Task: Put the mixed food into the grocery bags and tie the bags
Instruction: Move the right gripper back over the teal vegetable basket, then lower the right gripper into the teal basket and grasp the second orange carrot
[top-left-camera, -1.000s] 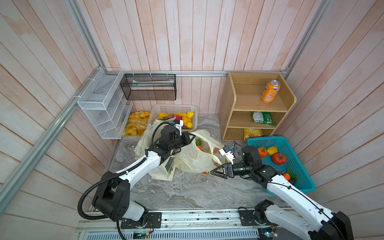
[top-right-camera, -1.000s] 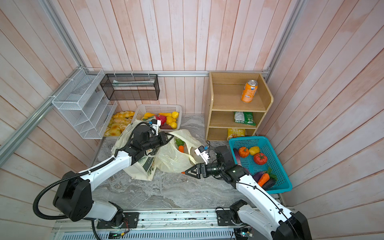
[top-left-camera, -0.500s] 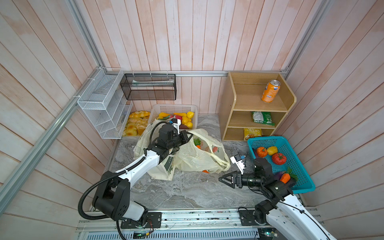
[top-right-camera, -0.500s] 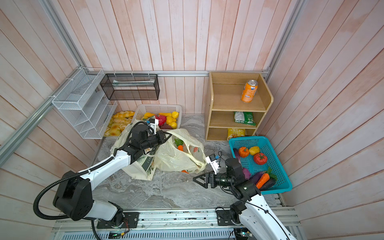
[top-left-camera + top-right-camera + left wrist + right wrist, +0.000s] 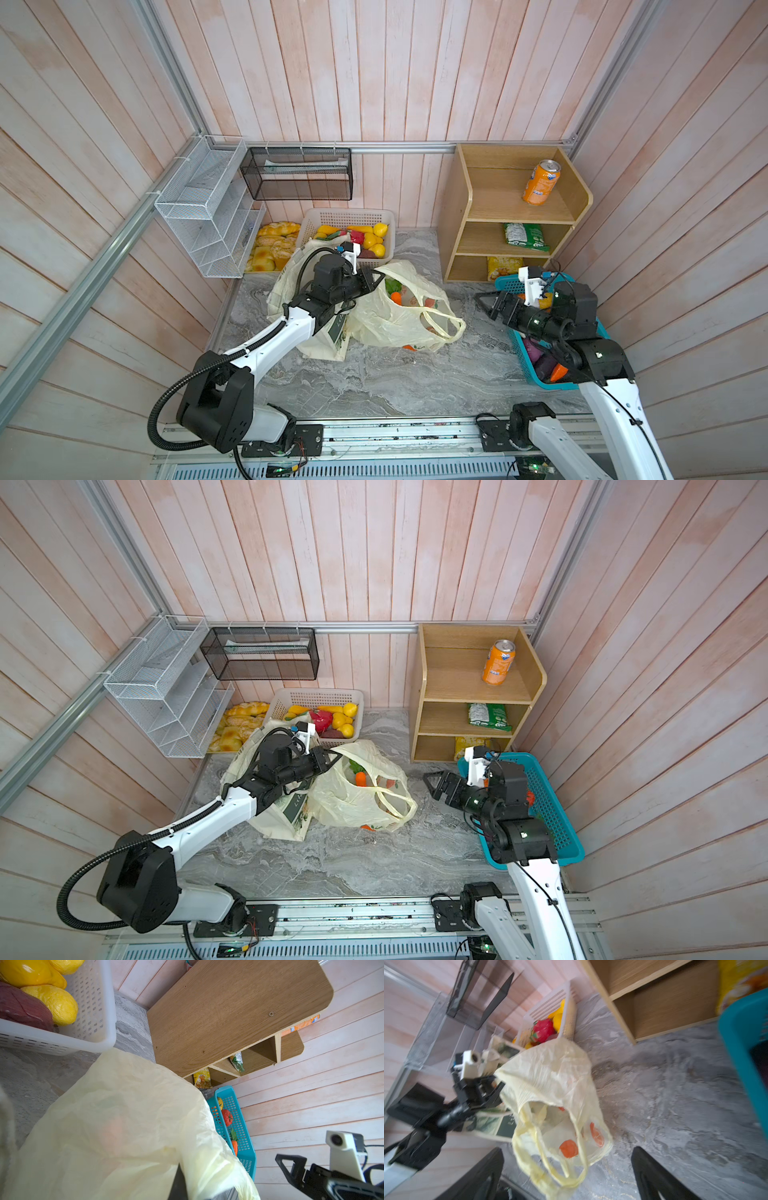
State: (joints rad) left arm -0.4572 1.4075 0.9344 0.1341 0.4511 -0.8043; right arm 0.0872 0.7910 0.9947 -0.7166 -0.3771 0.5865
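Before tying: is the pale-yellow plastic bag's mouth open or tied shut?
Open: the pale-yellow plastic bag gapes, loop handles untied, orange toy carrot visible inside.

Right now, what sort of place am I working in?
Probably a staged grocery corner: a wooden shelf with an orange soda can and a green snack packet, a white basket and a teal basket of toy produce, and a plastic bag on the tabletop.

The left end effector (image 5: 500, 1087) pinches the yellow plastic bag (image 5: 550, 1076).
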